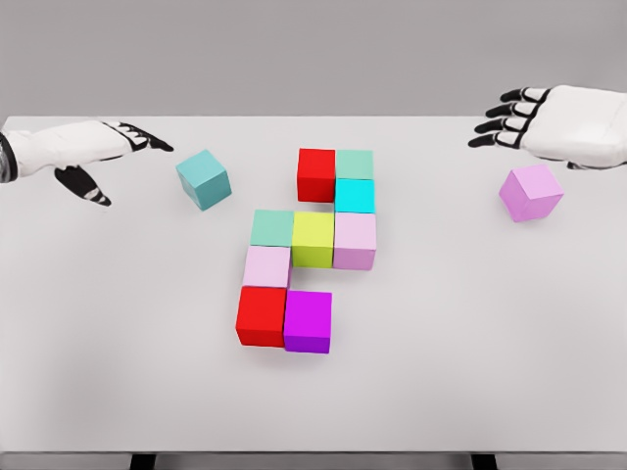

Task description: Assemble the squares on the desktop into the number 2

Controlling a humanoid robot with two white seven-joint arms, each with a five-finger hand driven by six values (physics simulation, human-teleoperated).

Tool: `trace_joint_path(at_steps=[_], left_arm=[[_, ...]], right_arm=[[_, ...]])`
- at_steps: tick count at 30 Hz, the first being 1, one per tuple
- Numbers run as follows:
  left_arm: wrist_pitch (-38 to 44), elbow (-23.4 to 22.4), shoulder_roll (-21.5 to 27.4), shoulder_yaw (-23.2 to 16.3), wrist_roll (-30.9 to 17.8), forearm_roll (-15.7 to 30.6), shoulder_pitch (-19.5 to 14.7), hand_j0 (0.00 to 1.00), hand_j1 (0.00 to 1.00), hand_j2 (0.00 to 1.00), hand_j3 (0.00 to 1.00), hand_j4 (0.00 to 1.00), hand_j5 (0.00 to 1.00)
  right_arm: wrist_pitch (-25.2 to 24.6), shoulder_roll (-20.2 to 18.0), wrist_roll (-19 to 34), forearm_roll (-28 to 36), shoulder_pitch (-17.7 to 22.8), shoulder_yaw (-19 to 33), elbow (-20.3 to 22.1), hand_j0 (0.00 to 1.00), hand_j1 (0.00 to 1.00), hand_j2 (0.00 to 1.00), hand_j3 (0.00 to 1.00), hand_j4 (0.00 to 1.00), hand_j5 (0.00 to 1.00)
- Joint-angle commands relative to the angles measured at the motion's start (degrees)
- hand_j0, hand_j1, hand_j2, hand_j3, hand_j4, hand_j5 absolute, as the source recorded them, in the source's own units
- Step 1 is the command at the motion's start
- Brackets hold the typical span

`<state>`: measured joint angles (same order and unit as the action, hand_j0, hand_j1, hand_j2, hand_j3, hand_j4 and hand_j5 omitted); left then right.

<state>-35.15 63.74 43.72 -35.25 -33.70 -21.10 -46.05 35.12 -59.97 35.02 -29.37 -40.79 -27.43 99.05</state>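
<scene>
The left hand [83, 157], white and smooth with black finger joints, is floating at nine o'clock over the flat white table [118, 372]. Its fingers are spreading wide and holding nothing, and its arm is getting cut off by the edge. Just beside it, a smooth teal cube [204, 179] is sitting turned at an angle, alone.

In the middle, nine shiny cubes are touching in a bent shape: a red cube [316, 174] and mint cube [355, 164] at twelve o'clock, then cyan [355, 196], then a row of mint [272, 228], yellow-green [313, 240] and pale pink [355, 240], a pale pink cube [266, 266], and red [261, 315] and purple [308, 320] at six o'clock.

At two o'clock, a lilac cube [531, 192] is sitting tilted and apart. Above it the right hand [554, 122] is hovering, fingers loosely open, holding nothing, partly cut off.
</scene>
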Motion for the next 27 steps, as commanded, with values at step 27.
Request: trace_joint_path(at_steps=[27], left_arm=[[0.15, -10.75, -15.59, -7.99, 0.22, -17.31, -9.68, 1.0, 1.0, 1.0, 1.0, 1.0, 1.0]], right_arm=[[-11.31, 4.68, -0.02, 16.54, -2.63, -11.33, -20.65, 1.0, 1.0, 1.0, 1.0, 1.0, 1.0]])
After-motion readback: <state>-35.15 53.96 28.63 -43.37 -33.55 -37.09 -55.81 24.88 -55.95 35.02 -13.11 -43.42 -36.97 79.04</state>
